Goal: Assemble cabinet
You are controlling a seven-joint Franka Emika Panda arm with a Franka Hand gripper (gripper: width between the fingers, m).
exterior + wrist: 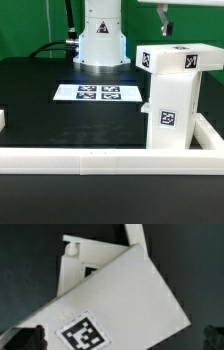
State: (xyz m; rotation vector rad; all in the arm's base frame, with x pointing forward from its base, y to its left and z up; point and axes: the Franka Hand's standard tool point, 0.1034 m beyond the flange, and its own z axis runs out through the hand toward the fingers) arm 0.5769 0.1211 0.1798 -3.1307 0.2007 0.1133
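The cabinet (170,100) is a tall white box with black-and-white marker tags. It stands upright at the exterior view's right, just behind the front rail, with a wider top piece (180,58) on it. My gripper (163,18) hangs above the cabinet and does not touch it. In the wrist view the gripper (118,341) is open, with dark fingertips (24,337) far apart on either side. Below it lie a white tagged panel of the cabinet (125,303) and another white part (78,266).
A long low white rail (100,158) runs along the table's front, with a side rail (209,128) at the exterior view's right. The marker board (97,93) lies flat near the robot base (101,40). A small white piece (3,121) shows at the left edge.
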